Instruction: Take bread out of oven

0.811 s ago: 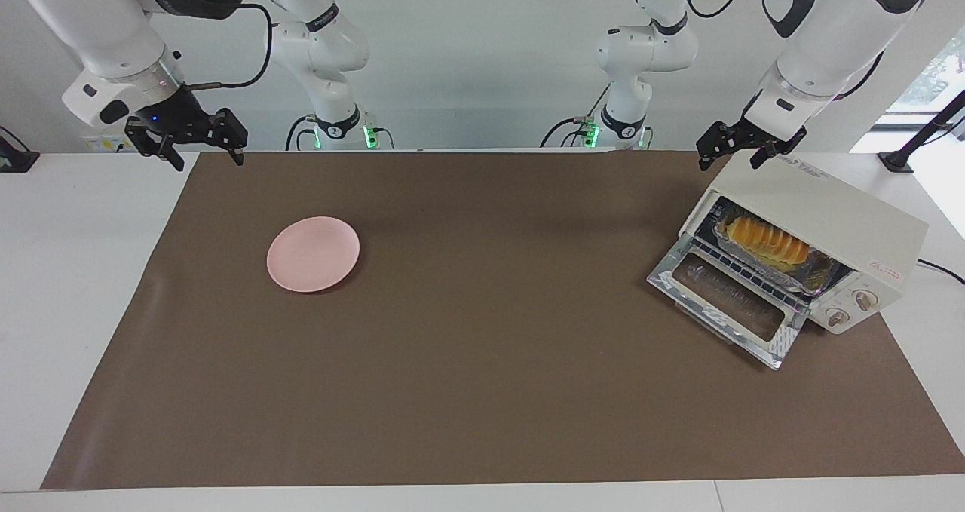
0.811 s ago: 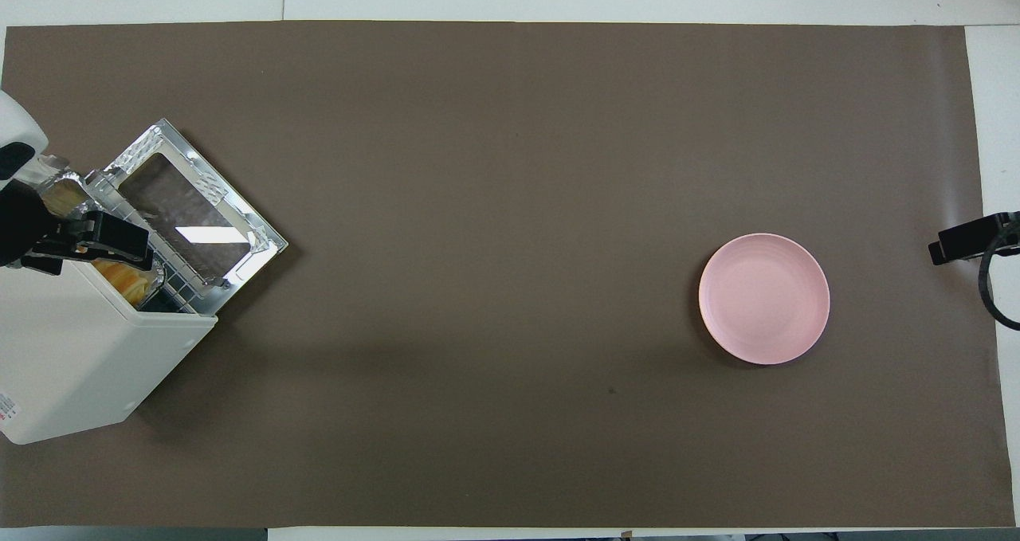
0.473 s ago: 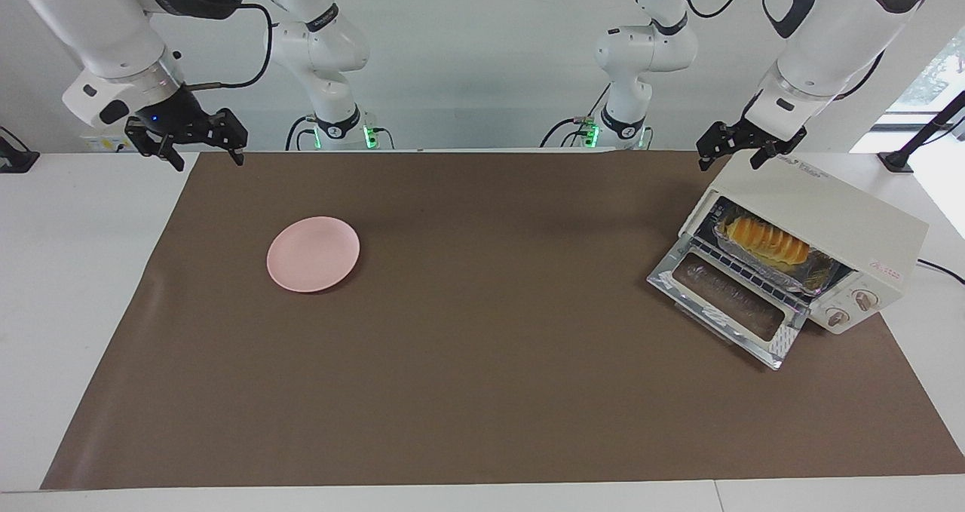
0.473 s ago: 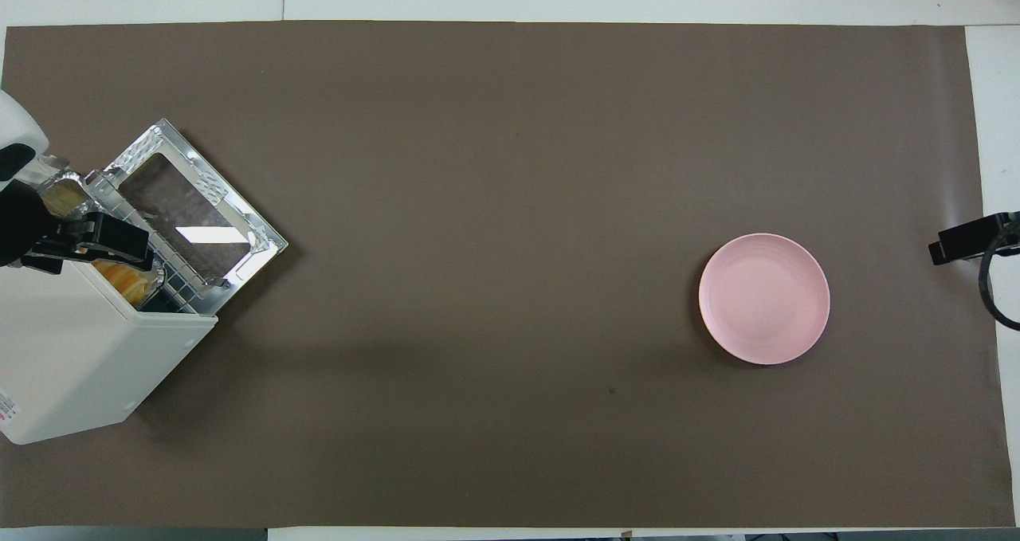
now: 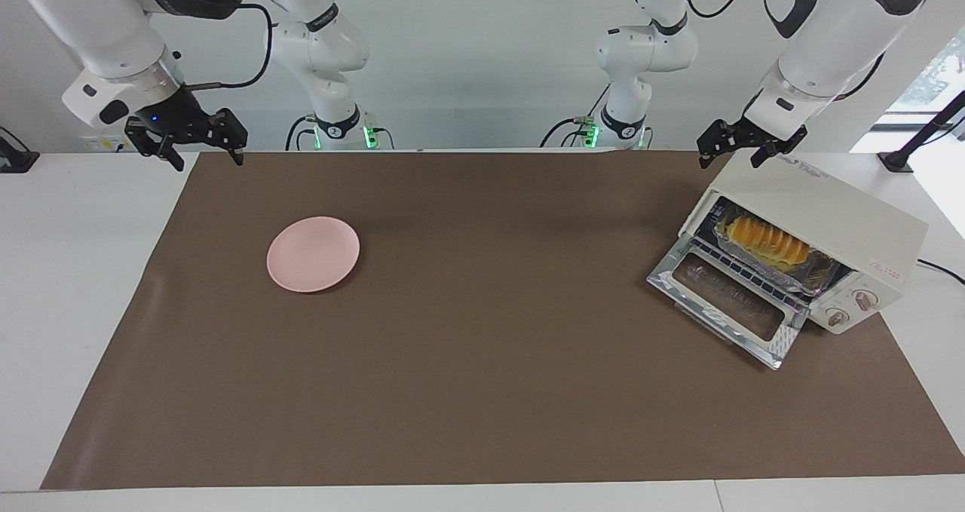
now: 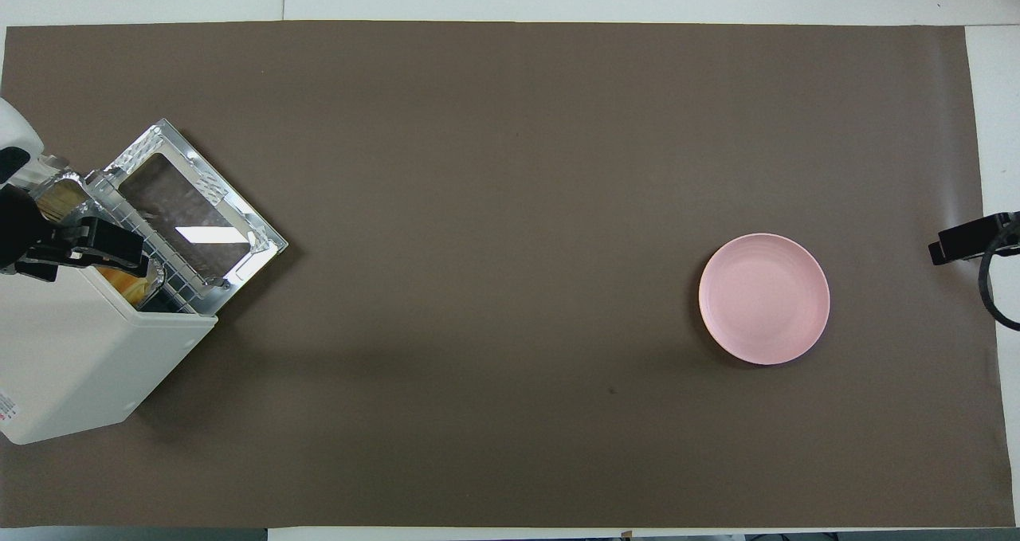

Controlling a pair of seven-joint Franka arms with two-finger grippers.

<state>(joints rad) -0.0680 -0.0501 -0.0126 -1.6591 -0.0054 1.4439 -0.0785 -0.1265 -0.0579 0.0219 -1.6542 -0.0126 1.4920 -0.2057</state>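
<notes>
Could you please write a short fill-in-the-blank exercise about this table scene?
1. The bread lies in a foil tray inside the ____.
2. The oven door is ____.
3. The plate on the brown mat is coloured ____.
4. The left claw hangs over the oven's ____.

Answers: oven; open; pink; top

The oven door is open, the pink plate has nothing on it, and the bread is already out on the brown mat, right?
Not quite. The bread is not out on the brown mat; it sits in a foil tray on the rack inside the oven, as the facing view shows. The rest holds: the oven door is open and the pink plate has nothing on it.
</notes>
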